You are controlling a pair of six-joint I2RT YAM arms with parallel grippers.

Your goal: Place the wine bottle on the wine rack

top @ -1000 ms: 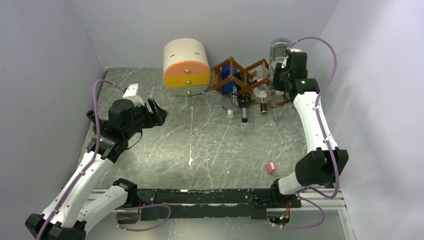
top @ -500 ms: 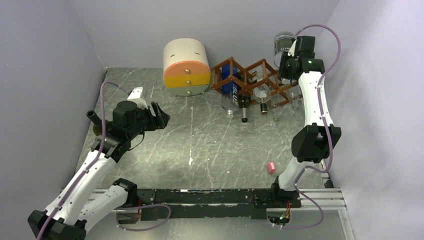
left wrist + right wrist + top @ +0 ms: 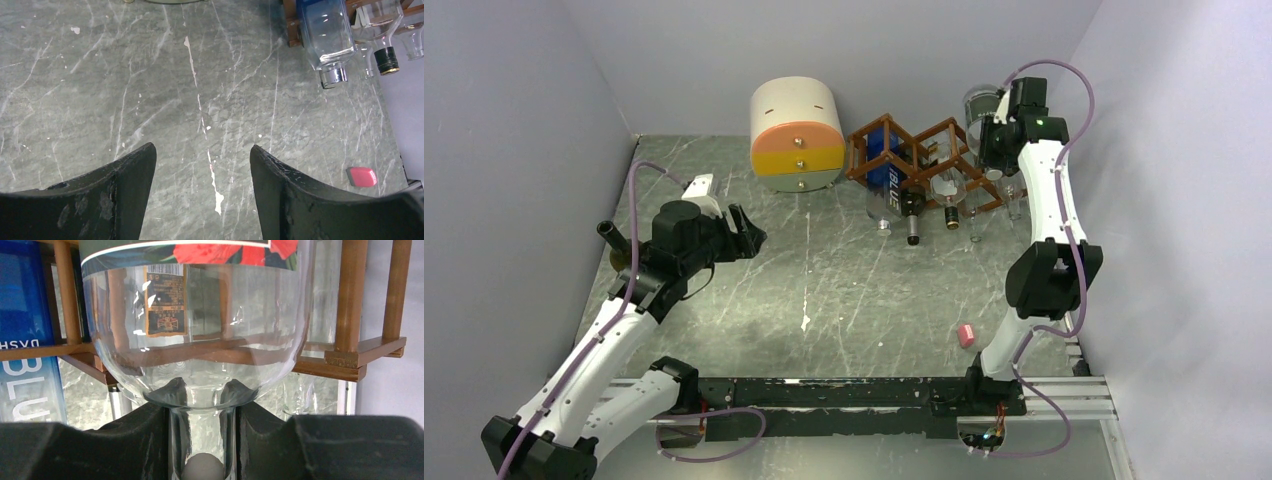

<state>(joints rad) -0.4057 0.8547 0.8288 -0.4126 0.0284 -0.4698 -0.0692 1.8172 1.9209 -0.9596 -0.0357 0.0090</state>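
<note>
clear wine bottle clamped at the neck by right gripper, held raised at right end of wine rack, possibly touching its bars, left gripper held open, well left of rack

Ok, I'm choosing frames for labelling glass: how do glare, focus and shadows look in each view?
Right wrist: the clear wine bottle fills the frame, sharp, with white glints on its side, and the wine rack bars look bent through the glass. Left wrist: the marbled table is evenly lit and sharp. Top external: soft light, only a faint shadow on the table.
</note>
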